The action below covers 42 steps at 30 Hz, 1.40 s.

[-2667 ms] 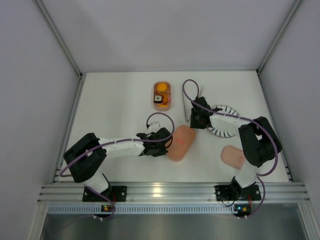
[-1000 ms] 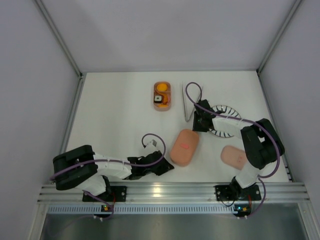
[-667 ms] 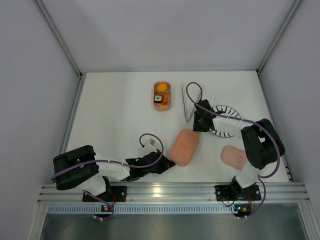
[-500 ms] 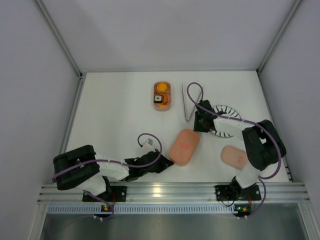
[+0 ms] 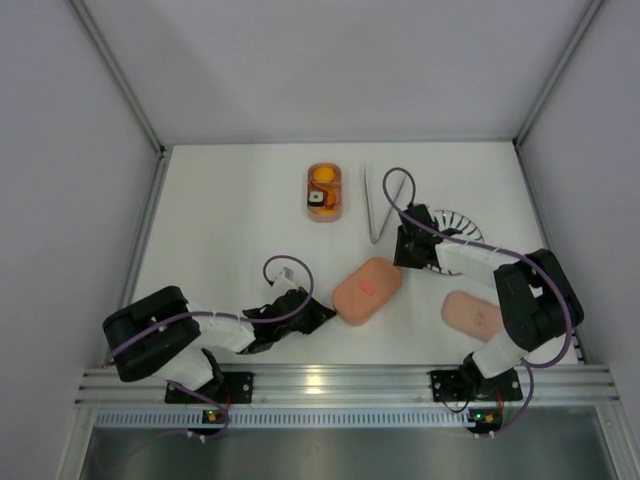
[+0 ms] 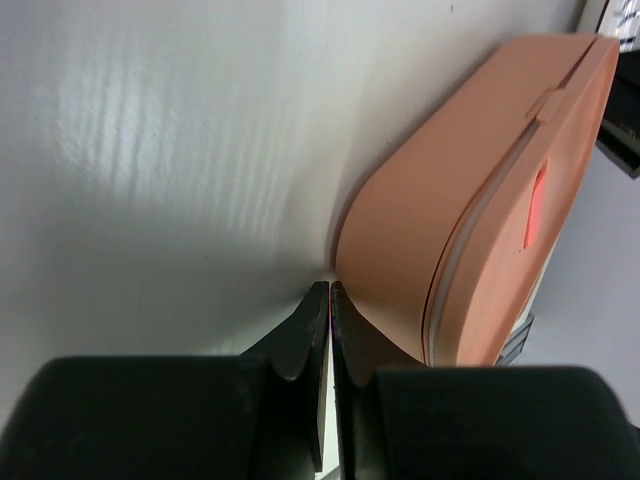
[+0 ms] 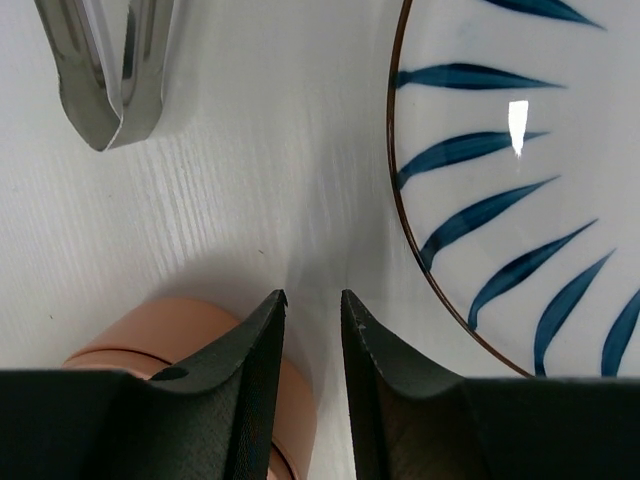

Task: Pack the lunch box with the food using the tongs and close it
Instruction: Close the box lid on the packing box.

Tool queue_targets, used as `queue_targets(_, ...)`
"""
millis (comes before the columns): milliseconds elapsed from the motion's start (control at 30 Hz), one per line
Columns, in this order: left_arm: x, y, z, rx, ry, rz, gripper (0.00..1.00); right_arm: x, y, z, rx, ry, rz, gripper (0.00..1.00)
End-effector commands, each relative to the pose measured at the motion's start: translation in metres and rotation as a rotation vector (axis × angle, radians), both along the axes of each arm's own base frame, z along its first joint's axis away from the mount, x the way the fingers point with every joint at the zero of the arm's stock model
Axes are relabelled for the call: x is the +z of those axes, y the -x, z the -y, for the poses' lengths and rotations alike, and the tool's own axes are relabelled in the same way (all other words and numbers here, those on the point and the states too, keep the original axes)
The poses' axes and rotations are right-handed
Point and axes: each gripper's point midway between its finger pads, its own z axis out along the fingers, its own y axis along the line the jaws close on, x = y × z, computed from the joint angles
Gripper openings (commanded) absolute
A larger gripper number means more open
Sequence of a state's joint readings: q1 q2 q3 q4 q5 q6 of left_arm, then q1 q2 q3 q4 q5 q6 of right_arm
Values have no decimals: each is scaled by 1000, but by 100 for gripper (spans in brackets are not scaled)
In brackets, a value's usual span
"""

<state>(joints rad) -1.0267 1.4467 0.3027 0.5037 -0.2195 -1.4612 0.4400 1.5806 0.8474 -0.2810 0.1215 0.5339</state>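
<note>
The left gripper [image 6: 329, 289] is seen closed, its two black fingers [image 6: 297, 335] pressed flat together with nothing between them. Its tip is set right against the rounded end of the closed lunch box [image 6: 470, 190]; whether contact is made cannot be told. In the top view this gripper is found at about 8 o'clock of the box, low over the white table [image 5: 220, 220]. The box is placed near the middle of the table, lid on, lying aslant, with a small red mark on its top. The right gripper [image 7: 313, 298] is held with a narrow gap between its jaws and nothing is gripped; bare table is seen through the gap. It is stationed at about 2 o'clock of the box, whose pink edge is seen under the left finger in the wrist view. The joined end of the tongs [image 7: 108, 70] is seen at 11 o'clock of this gripper, apart from it, with the arms spread toward 12 o'clock. The plate [image 7: 520, 150], white with dark radial stripes, is seen at 1 to 3 o'clock, empty where visible. An open tray [image 5: 309, 190] is set at 11 o'clock of the closed box, well apart, and an orange piece [image 5: 323, 177] and a sushi roll [image 5: 317, 199] are held in it. A second pink oval part [image 5: 472, 313] is laid at 4 o'clock of the box.
</note>
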Motion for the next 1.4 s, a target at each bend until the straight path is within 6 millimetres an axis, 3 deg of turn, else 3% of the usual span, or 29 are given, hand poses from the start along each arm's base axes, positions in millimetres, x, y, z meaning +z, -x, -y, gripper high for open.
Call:
queue_targets(0, 47, -32, 17, 37, 126, 111, 8, 5, 16, -13, 43, -65, -25, 29)
queue_targets(300, 56, -70, -4, 51, 91, 132, 9, 12, 28, -24, 62, -98, -21, 29)
queue_targets(633, 72, -107, -18, 54, 77, 167, 11, 21, 47, -53, 114, -122, -12, 29)
queue_targets(800, 73, -110, -16, 6, 70, 157, 12, 22, 50, -50, 99, -113, -8, 29)
queue_targets(900, 73, -113, -18, 2, 39, 150, 13, 20, 49, -38, 63, -58, -6, 30)
queue_targets(1033, 76, -117, -35, 48, -64, 158, 13, 28, 45, -29, 21, -34, 26, 31)
queue_targets(1367, 83, -118, -59, 76, -224, 152, 14, 38, 35, -31, 13, -30, 45, 32)
